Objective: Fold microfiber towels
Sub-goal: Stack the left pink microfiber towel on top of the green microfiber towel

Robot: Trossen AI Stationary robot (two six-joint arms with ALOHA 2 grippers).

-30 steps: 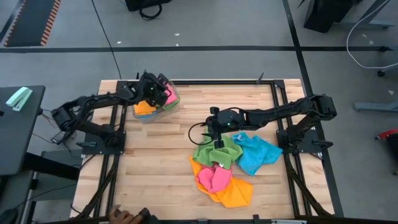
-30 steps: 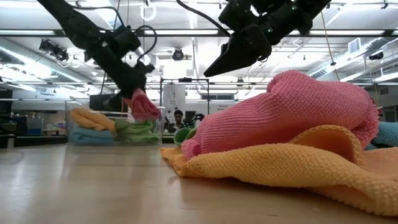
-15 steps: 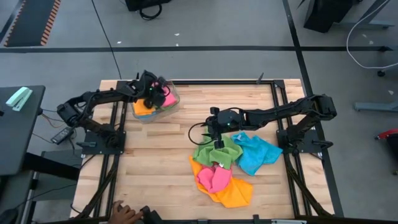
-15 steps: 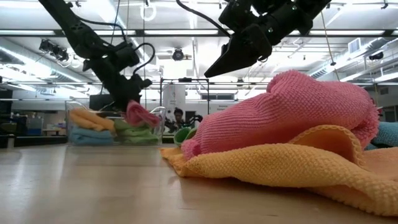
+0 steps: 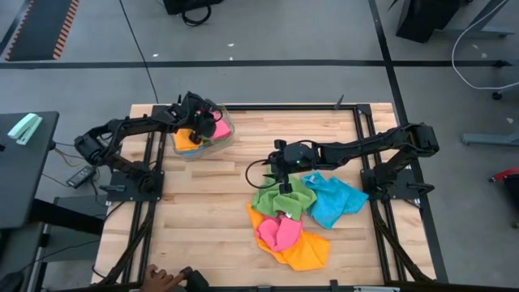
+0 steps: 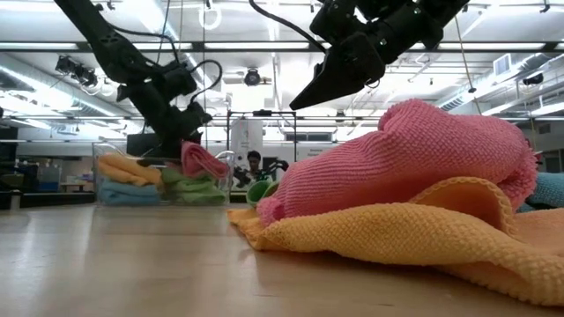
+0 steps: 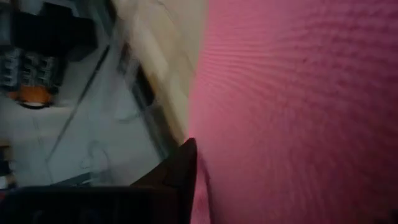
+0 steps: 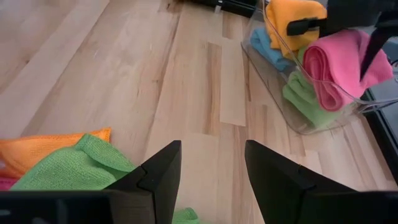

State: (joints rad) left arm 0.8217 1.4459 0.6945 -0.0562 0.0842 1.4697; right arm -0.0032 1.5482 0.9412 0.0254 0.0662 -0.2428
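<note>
A folded pink towel (image 8: 345, 65) goes into the clear bin (image 5: 212, 143) at the table's (image 5: 203, 211) far left corner.

We see the left gripper (image 6: 181, 145) low over the bin, touching the roll; its jaws are opening to let it go. The right gripper (image 8: 208, 177) hovers with jaws spread above the loose heap (image 5: 296, 219) of green, blue, pink and orange towels. We judge the risk is here: a snagged roll could lift out and unfold as the arm rises.
</note>
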